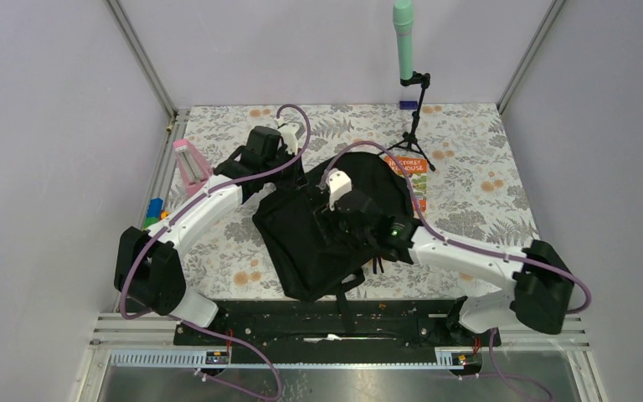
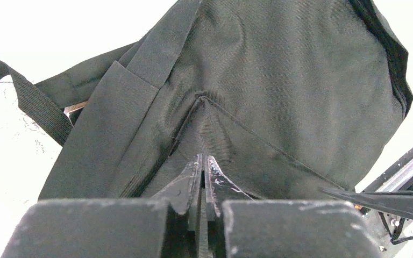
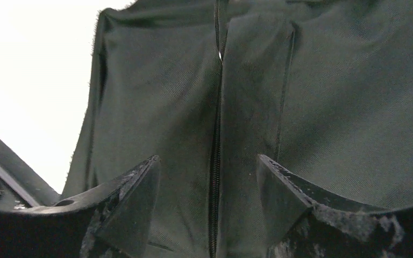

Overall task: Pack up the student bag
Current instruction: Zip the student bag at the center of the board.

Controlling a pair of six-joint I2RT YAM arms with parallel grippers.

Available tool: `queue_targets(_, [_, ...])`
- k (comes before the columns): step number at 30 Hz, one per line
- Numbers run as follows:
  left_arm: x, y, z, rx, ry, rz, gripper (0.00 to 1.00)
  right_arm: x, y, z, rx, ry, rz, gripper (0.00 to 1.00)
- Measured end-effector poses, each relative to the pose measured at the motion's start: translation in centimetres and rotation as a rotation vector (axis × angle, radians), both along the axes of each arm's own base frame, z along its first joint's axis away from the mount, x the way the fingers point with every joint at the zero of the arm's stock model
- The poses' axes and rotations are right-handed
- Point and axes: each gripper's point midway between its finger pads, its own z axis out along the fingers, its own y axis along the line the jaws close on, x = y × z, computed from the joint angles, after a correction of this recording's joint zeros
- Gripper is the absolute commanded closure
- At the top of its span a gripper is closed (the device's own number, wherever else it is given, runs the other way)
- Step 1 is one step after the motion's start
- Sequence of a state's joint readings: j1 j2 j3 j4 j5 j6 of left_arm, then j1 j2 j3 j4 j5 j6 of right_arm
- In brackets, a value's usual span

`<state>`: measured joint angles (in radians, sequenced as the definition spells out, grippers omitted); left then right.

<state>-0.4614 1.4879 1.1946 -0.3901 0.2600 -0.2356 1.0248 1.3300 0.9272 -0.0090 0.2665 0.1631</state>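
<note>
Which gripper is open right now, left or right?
The right gripper: jaws apart either side of the zipper of the student bag. The left gripper is shut, pinching the bag's fabric.

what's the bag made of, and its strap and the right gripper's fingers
student bag: matte black woven cloth with a fine diagonal weave, creasing softly; probably a synthetic canvas, not certain.
strap: coarser ribbed webbing, also black.
right gripper fingers: hard black material, likely plastic; dull, with pale scuffs along the edges.
</note>
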Motion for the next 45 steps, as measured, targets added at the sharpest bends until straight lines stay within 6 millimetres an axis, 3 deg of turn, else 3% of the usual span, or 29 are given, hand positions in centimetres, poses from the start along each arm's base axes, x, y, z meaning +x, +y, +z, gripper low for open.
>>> queue_targets(6, [0.0,0.0,0.0,-0.001,0.001,-0.002,1.00,0.6,0.0,-4.7,-0.165,0.074,0.011,0.56])
queue_targets(11, [-0.1,0.0,0.0,-0.001,0.002,-0.002,1.00,1.1,-0.4,-4.8,-0.209,0.051,0.001,0.99])
queue_targets(23, [0.1,0.2,-0.3,0.008,0.006,0.014,1.00,1.2,-1.4,-4.4,-0.232,0.013,0.006,1.00])
queue_targets(33, [0.7,0.0,-2.5,0.025,0.079,0.050,1.00,0.2,-2.5,-3.7,-0.162,0.018,-0.023,1.00])
queue_targets(45, [2.2,0.9,-2.6,0.005,0.115,0.137,1.00,-0.1,-2.7,-2.5,-0.093,0.028,-0.052,1.00])
